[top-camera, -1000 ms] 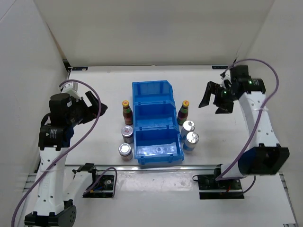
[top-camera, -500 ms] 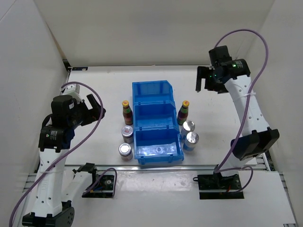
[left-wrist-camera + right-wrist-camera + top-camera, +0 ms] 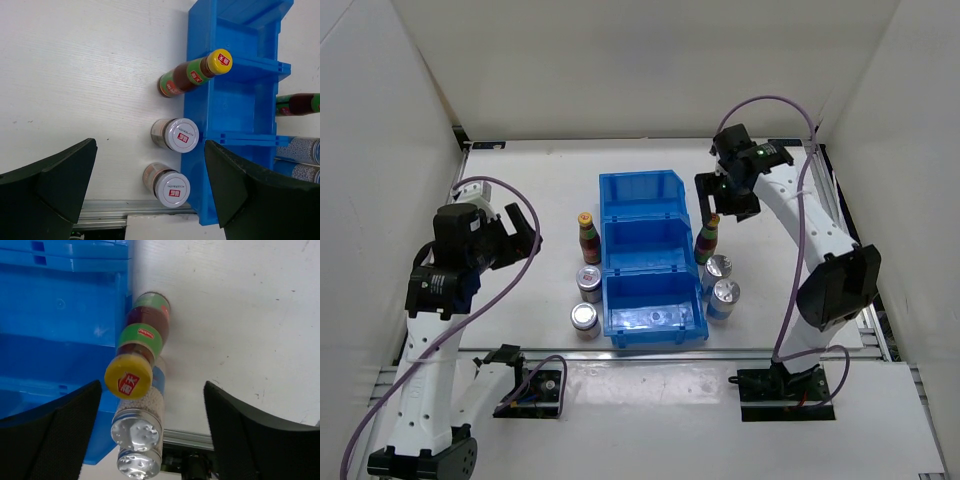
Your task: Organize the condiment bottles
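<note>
While the right pincer [image 3: 725,202] hangs with its fingers spread wide, the green-labelled bottle [image 3: 143,338] shows in the right wrist view in the gap between them, touching neither. This bottle stands upright on the table [image 3: 530,180], just beside the right wall of the blue bin [image 3: 640,195], with two silver-topped cans [image 3: 719,267] lined up on its near side. The red-labelled bottle [image 3: 186,81] stands upright against the bin's left wall, two lidded jars [image 3: 176,135] nearer the arms in the same row. The left pincer [image 3: 523,232] is also spread apart and holds nothing. It sits above the table off to the left, apart from that bottle. Neither bottle is in the bin.
</note>
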{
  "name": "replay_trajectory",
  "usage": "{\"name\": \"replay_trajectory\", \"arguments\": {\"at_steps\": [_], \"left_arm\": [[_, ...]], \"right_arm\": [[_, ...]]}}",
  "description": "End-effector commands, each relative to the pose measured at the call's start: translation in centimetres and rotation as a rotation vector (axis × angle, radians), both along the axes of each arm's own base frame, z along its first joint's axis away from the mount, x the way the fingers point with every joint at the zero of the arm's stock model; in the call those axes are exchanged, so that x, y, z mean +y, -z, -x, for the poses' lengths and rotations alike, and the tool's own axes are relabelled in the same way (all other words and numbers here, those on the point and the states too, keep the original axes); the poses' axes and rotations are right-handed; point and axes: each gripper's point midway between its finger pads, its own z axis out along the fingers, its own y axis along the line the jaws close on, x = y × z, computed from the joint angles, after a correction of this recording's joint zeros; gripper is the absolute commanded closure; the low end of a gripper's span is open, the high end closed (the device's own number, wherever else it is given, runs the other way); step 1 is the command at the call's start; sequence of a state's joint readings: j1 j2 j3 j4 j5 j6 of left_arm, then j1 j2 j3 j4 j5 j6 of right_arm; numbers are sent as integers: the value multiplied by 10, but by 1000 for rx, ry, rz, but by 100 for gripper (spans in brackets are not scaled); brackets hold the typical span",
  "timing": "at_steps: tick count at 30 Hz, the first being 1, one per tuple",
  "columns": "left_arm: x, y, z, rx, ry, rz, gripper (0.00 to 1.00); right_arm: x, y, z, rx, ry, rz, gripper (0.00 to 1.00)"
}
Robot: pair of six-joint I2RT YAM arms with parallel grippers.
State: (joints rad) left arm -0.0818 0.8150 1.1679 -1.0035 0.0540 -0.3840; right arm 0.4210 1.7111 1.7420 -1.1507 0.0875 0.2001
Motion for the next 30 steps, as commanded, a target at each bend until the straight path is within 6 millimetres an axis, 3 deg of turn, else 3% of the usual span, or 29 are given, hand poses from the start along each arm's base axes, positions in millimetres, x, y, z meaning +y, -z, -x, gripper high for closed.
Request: {"name": "replay_trajectory", "arguments": {"at_steps": [1, 6, 10, 13, 17, 21, 25, 26, 28, 29, 30], "left_arm": [[2, 1, 1, 1, -1, -17, 1], [2, 12, 4, 22, -1, -19, 1], [4, 17, 6, 39, -3, -34, 1], [6, 15, 7, 30, -10, -38, 1], [8, 14, 8, 19, -14, -51, 1], [9, 12, 9, 10, -14, -50, 1], [6, 12, 10, 9, -5, -56, 1], [8, 12, 9, 9, -13, -62, 1], [11, 12, 9, 8, -25, -70, 1], [13, 12, 9, 8, -36, -78, 1], [15, 16, 9, 18, -44, -86, 1]], "right_arm": [[15, 5, -12, -27, -29, -61, 17], [22, 19, -17, 16, -38, -66, 31], [24, 23, -22, 33, -37, -58, 59], [21, 24, -18, 66, -24, -39, 74], [20, 0, -23, 12, 5, -27, 88], [23, -46, -37, -96, 33, -64, 99], [35, -98, -69, -255, 40, -103, 100], [42, -104, -72, -279, 18, -101, 100], [53, -99, -81, -272, -12, -90, 100], [68, -125, -82, -347, -37, -133, 100], [76, -108, -87, -308, -61, -107, 100]]}}
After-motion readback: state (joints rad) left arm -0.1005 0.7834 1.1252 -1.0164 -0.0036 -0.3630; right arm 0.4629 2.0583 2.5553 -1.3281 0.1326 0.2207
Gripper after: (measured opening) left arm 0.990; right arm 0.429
